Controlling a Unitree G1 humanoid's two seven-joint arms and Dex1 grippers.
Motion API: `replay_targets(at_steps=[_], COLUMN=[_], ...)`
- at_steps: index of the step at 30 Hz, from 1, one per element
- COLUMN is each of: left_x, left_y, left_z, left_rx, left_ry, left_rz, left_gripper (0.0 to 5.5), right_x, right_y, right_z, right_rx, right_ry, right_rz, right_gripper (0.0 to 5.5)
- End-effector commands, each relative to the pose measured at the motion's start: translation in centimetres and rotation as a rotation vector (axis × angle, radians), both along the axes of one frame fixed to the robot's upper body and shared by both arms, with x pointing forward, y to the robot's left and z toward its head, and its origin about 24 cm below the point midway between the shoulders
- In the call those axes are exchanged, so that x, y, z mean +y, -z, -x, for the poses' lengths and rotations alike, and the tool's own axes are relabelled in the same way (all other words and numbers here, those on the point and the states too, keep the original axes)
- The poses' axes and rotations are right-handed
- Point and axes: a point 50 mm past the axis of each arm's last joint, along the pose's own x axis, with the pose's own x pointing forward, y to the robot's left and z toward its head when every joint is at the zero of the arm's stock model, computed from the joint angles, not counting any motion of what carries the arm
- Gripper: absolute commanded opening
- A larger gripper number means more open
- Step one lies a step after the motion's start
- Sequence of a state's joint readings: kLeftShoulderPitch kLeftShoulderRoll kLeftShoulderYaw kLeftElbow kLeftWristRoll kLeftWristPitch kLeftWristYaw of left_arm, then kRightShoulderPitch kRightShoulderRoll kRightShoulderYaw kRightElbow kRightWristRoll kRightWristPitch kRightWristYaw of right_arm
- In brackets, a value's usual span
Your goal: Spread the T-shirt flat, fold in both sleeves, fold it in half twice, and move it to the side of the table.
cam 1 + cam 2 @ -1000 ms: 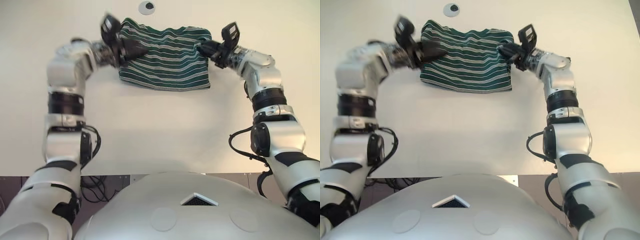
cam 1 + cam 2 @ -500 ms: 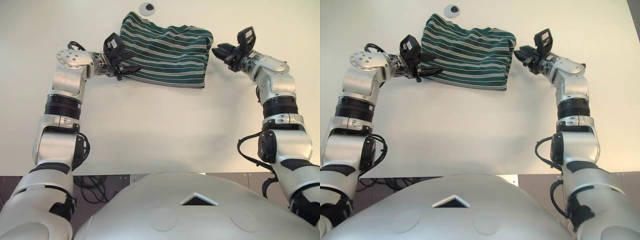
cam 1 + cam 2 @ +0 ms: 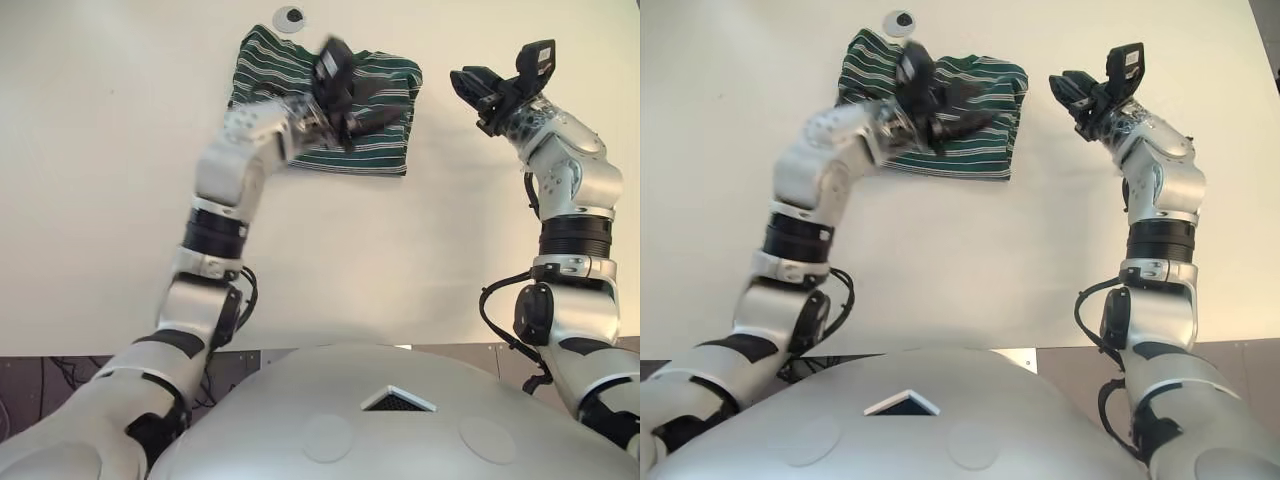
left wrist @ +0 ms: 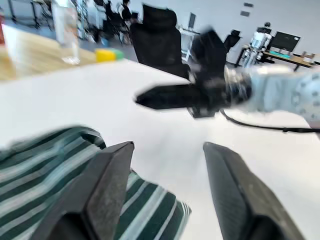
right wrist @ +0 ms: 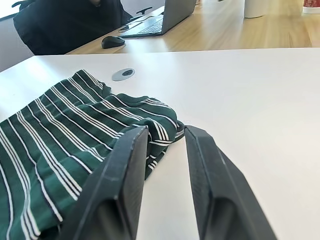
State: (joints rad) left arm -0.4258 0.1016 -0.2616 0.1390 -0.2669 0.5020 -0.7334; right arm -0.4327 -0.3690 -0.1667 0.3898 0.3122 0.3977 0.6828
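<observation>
Green cloth with thin white stripes, the T-shirt [image 3: 268, 68], lies on a plain white table [image 3: 330, 260]. It sits near the table's far edge, about midway along it. It is folded into a rough, thick rectangle with a slightly rumpled outline, and its stripes run mostly across it. Just beyond the shirt's far left corner is a small round cable grommet [image 3: 290, 15] set into the tabletop. It is close to the cloth but not touching it.

The robot's left arm comes in from the near left side of the table and crosses over the shirt. The left gripper [image 3: 375, 105] sits above the right half of the cloth and looks smeared from the head cameras. In the left wrist view its two dark fingers [image 4: 107, 180] stand spread apart with nothing between them. Striped fabric lies directly beneath them, with bare white tabletop beyond. I cannot tell whether the fingertips touch the cloth.

To the right of the shirt, the right arm rises from the near right side of the table. The right gripper [image 3: 468, 95] is held near the shirt's right edge, apart from it. Its jaws are spread and empty. In the right wrist view the nearest rumpled corner of the shirt shows through the gap between its fingers [image 5: 127, 175], farther off on the table. Past the far edge of the table in that view, a laptop [image 5: 165, 17] and a mouse [image 5: 113, 41] rest on a wooden desk.
</observation>
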Motion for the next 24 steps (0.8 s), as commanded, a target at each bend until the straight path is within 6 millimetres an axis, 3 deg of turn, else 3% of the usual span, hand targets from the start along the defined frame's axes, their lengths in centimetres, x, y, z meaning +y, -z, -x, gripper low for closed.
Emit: replay_targets(at_steps=[1, 15, 18, 21, 24], left_x=[-0.8, -2.9, -3.1, -2.5, -0.3], left_y=[0.6, 3.9, 4.7, 5.3, 6.2], left_z=[0.5, 1.5, 2.2, 3.4, 5.0], left_rx=[0.003, 0.096, 0.099, 0.092, 0.069], left_ry=[-0.077, -0.145, -0.088, 0.008, 0.126], left_rz=[-0.048, -0.228, -0.29, -0.362, -0.47], left_gripper=[2.52, 2.52, 2.52, 2.52, 2.52], right_x=[0.0, 0.8, 0.9, 0.7, 0.2], right_y=[-0.8, -0.2, -0.2, -0.1, -0.6], right_z=[0.1, 1.0, 1.0, 0.9, 1.1], right_rx=[-0.014, 0.011, 0.018, 0.025, 0.011], right_ry=[0.001, 0.018, 0.023, 0.034, 0.055], right_rz=[0.001, -0.028, -0.025, -0.017, -0.029], right_gripper=[1.32, 1.32, 1.32, 1.32, 1.32])
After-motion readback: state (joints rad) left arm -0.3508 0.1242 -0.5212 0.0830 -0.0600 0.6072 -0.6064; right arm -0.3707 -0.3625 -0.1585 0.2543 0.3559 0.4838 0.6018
